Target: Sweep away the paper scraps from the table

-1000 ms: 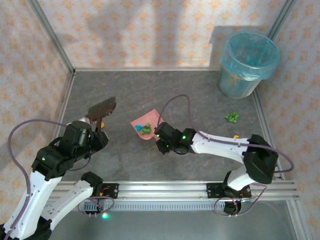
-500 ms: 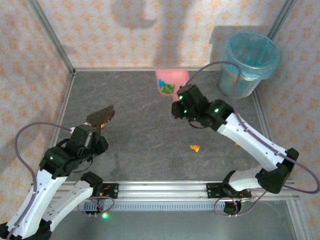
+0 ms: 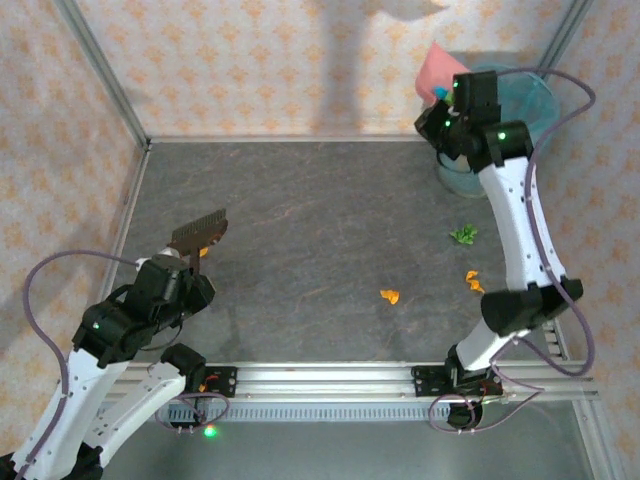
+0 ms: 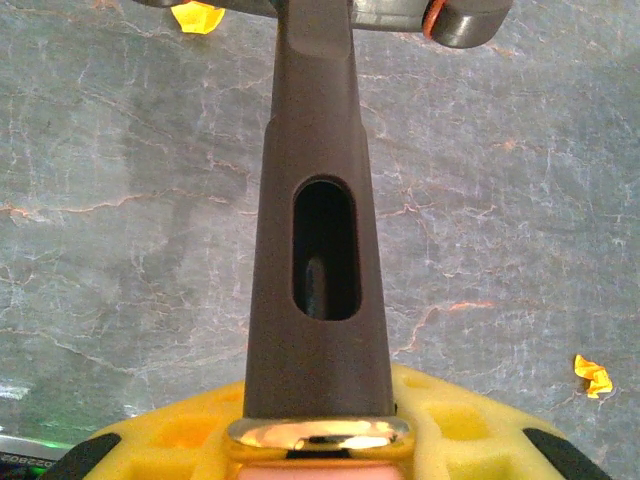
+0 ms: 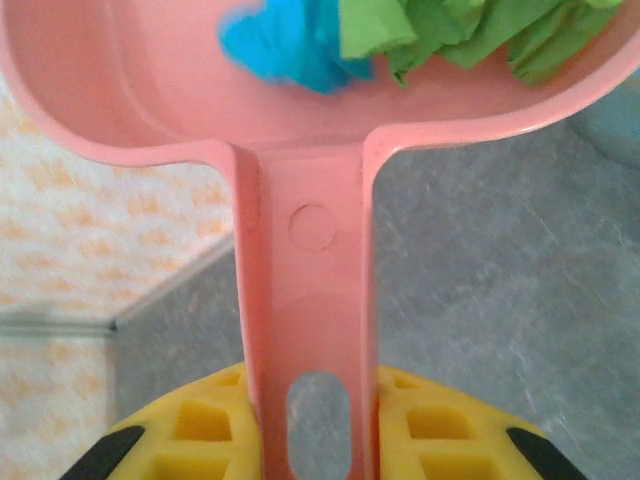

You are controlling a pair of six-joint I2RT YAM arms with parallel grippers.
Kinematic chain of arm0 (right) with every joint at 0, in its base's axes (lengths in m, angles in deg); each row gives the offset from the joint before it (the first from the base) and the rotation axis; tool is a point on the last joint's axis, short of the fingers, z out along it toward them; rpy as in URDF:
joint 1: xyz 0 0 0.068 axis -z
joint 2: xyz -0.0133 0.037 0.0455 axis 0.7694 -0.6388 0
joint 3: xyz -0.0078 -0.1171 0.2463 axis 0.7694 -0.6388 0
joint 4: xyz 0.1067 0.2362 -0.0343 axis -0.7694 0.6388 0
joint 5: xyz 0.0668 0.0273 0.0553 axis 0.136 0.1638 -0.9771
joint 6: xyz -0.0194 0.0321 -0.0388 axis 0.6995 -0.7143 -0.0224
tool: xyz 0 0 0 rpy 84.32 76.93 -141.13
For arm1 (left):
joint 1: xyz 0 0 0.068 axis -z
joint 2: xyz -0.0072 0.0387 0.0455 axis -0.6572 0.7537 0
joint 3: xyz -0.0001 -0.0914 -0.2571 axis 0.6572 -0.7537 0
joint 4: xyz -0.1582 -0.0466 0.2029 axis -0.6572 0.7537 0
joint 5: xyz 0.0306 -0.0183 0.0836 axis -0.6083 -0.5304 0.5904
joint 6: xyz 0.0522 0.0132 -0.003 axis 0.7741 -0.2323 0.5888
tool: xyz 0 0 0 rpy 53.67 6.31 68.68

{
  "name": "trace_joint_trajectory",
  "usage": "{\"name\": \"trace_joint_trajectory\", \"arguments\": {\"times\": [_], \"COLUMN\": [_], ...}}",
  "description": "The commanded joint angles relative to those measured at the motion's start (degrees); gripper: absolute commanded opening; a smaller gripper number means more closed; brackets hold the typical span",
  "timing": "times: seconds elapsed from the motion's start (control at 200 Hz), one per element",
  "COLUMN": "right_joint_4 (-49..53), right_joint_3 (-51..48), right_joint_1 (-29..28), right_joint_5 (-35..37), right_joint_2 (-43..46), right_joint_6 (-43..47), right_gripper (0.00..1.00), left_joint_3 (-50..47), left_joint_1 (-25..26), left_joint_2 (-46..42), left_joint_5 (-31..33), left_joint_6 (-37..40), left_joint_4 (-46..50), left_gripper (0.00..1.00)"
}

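right jaws on dustpan (image 5: 303,290), crumpled scraps (image 5: 430,30)

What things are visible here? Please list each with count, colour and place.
table: one, dark grey, below everything
bin: one, light blue, far right corner
dustpan: one, pink, held up beside the bin
brush: one, dark brown, left side
paper scraps: at least four loose on the table, orange and green; blue and green ones inside the dustpan
left tool: one, shut on the brush
right tool: one, shut on the dustpan
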State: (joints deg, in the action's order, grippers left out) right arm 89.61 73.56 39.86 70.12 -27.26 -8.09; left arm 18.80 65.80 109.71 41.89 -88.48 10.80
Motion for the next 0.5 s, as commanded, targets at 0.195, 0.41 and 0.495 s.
{"name": "trace_joint_trajectory", "arguments": {"times": [0.195,0.41,0.495], "right_joint_4": [8.26,11.64,9.51], "right_joint_3": [30.22,56.62,57.79], "right_joint_1": [9.47,12.6,13.35], "right_joint_5": [-11.61,-16.67,-17.49], "right_joint_2": [-19.69,-35.74,-37.92], "right_joint_6": [-14.28,-28.78,-33.12], "right_gripper": [0.0,0.0,0.0], "left_joint_3": [-1.46,-4.99,-6.39], "left_joint_1": [-0.42,-0.37,-0.41], "left_joint_2": [-0.45,-0.97,-1.39], "left_joint_5": [-0.34,-2.17,-2.39], "left_joint_6": [2.39,1.77,1.52], "left_joint_4": [-2.89,-6.7,-7.89], "left_gripper": [0.0,0.0,0.0]}}
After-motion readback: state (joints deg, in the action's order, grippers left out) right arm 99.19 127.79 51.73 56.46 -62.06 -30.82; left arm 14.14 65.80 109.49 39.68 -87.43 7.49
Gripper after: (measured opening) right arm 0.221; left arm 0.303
